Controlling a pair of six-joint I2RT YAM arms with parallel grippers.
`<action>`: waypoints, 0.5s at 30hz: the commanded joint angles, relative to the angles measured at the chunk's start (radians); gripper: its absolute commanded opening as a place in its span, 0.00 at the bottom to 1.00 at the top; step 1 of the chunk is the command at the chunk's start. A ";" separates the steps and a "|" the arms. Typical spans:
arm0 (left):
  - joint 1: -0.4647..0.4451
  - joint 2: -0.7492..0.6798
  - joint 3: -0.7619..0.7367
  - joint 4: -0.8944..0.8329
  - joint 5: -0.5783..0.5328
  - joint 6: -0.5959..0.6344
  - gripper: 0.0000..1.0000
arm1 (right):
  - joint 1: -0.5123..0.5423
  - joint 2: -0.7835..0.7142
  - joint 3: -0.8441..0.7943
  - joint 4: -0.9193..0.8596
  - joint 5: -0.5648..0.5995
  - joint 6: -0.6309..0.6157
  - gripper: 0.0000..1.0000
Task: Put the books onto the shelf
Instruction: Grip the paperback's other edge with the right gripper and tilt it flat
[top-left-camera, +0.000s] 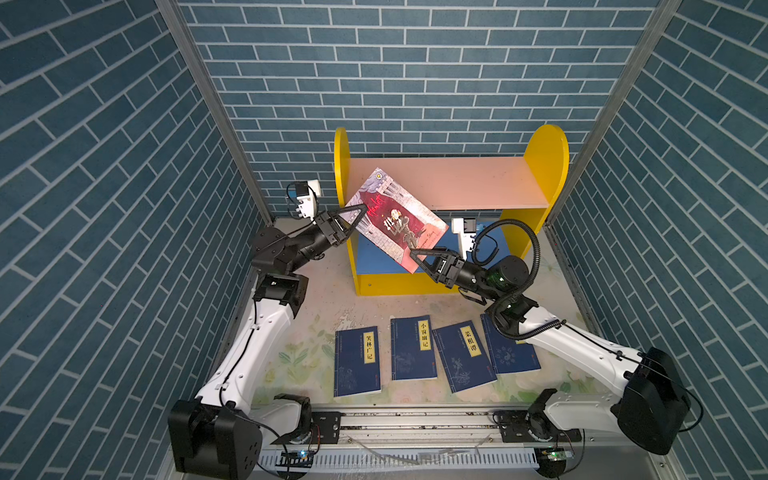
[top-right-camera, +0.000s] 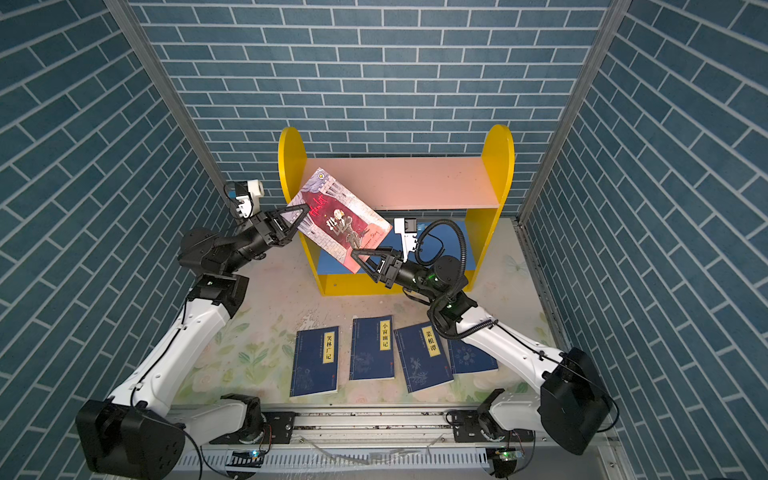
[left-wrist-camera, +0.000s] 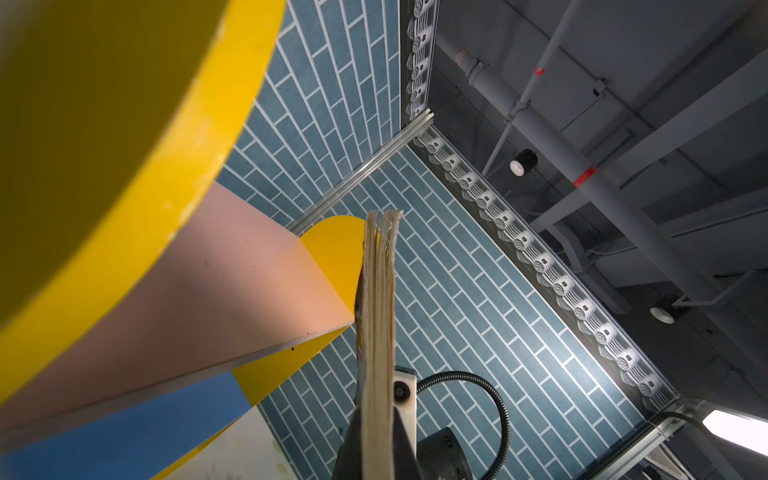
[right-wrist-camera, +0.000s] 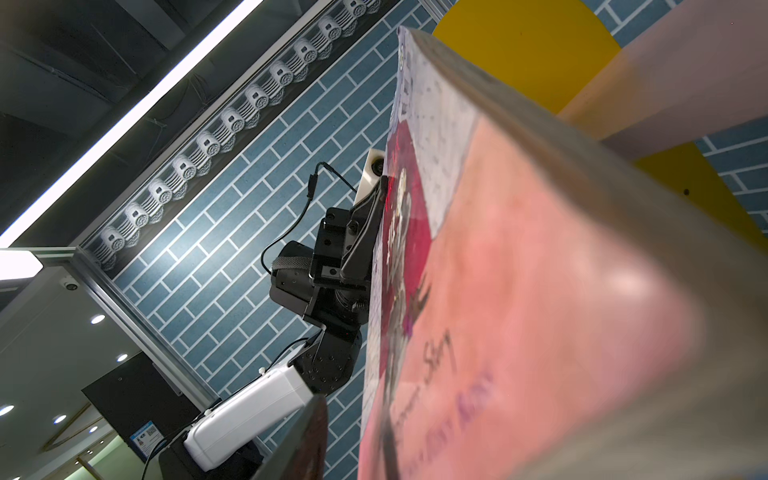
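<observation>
**While Gripped at Its Left Edge, Illustrated Book Is Held Tilted Before the Shelf**

Where the left arm reaches in, the left gripper (top-left-camera: 360, 208) is seen clamped on the left edge of the grey-and-dark-red book (top-left-camera: 395, 220). In the left wrist view, the page edge of that book (left-wrist-camera: 376, 332) is shown running up between the dark fingers (left-wrist-camera: 347, 453). The book is held off the table (top-left-camera: 316, 316), cover up and tilted. In both top views its upper corner is seen against the pink upper board (top-left-camera: 440, 183) of the shelf (top-left-camera: 544, 166), and its lower corner against the blue lower board (top-left-camera: 374, 257). Whether the shelf is touched cannot be told.

At the book's lower right corner the right gripper (top-left-camera: 415, 254) is placed with its jaws narrowed about the cover. In the right wrist view a strip of wall is seen between one finger (right-wrist-camera: 299, 440) and the cover (right-wrist-camera: 519, 291), so a closed grip is not shown.

Nearer the front, four navy books are laid flat in a row on the table: the first (top-left-camera: 357, 361), the second (top-left-camera: 411, 349), the third (top-left-camera: 463, 357), and the fourth (top-left-camera: 509, 353), which is partly hidden beneath the right arm.
</observation>
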 joint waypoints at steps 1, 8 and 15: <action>-0.005 -0.017 -0.011 0.054 -0.008 -0.008 0.00 | 0.005 0.010 0.032 0.064 -0.003 0.017 0.32; -0.005 -0.029 -0.018 0.019 0.007 0.025 0.15 | 0.003 -0.016 0.061 -0.030 -0.034 -0.029 0.00; 0.007 -0.073 0.016 -0.180 0.135 0.228 0.50 | -0.063 -0.173 0.137 -0.442 -0.171 -0.164 0.00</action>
